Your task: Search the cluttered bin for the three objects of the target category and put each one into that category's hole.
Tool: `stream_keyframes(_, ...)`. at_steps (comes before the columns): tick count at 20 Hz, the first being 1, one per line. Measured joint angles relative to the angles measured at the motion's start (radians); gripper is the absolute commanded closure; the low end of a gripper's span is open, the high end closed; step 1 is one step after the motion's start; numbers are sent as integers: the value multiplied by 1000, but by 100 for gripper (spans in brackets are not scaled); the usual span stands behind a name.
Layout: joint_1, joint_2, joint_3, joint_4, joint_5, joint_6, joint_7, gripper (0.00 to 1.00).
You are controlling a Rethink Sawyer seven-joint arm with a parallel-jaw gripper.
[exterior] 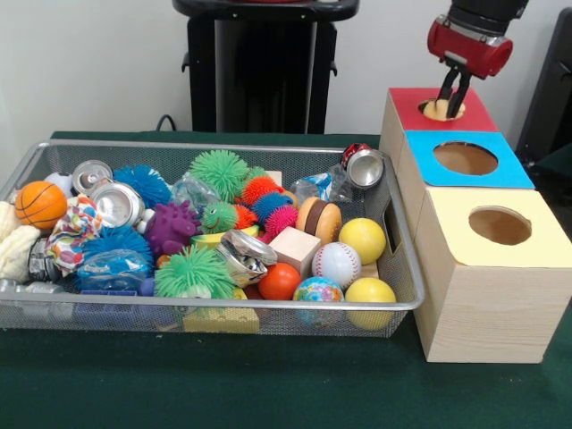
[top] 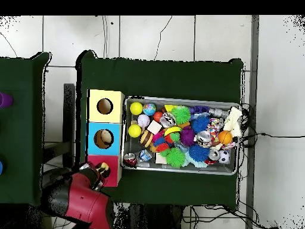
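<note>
My gripper hangs just above the hole in the red top of the far wooden box, with its fingers closed and nothing between them. Something pale tan shows inside the hole. I cannot tell whether it is an object or the box's inside. In the overhead view the gripper and red arm cover part of the red top, and the hole shows only partly. The bin is a wide wire-mesh basket to the left of the boxes, full of toys. It also shows in the overhead view.
A blue-topped box and a yellow-topped box stand in line with the red one. The bin holds crushed cans, yellow balls, a baseball, spiky balls, a wooden block and a small basketball.
</note>
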Motion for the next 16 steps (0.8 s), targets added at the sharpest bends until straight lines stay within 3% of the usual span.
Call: stream_keyframes(16, 21, 58, 11, 32, 19, -48, 2, 100)
